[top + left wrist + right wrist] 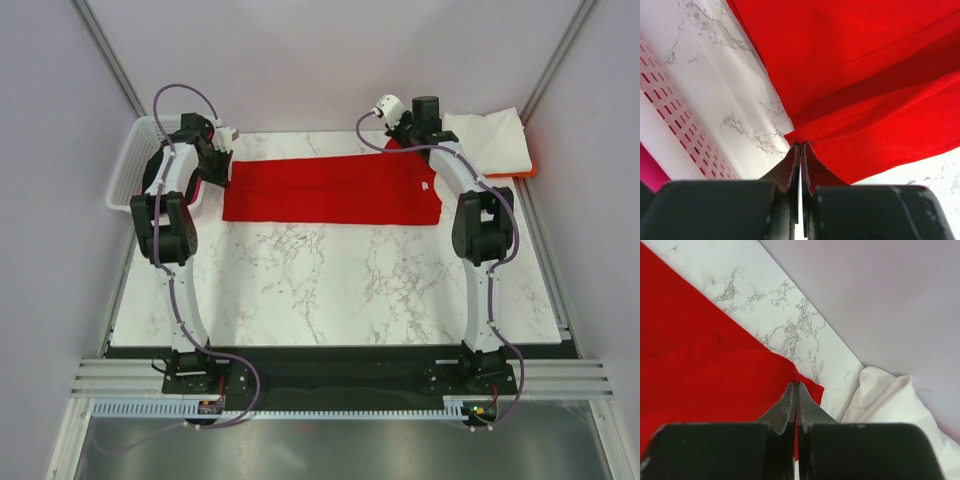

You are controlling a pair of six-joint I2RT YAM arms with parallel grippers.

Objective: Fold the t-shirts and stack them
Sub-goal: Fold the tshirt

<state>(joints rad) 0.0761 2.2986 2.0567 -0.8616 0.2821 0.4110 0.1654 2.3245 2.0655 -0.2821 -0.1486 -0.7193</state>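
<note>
**Q:** Where does the shirt lie against your claws?

**A:** The red t-shirt (330, 190) is folded into a long band across the far part of the marble table (330, 300). Your left gripper (800, 146) is clamped shut on a pinch of cloth at its left end, just beside the basket (125, 180). Your right gripper (795, 385) is closed tight on a corner of cloth at the far right end, near the table's back edge.

**Q:** Can you read any writing?

**A:** None. There is a small white tag (427, 187) on the shirt near its right end, too small to read.

**Q:** What can't you make out?

**A:** From above, your arms cover both sets of fingertips, so only the wrist views show the grips. A white t-shirt (487, 138) lies in the far right corner, near the right gripper. Only a strip of the orange t-shirt (527, 170) shows beneath it. The magenta-pink t-shirt (647, 172) is just a sliver at the left wrist view's edge, beside the basket wall.
</note>
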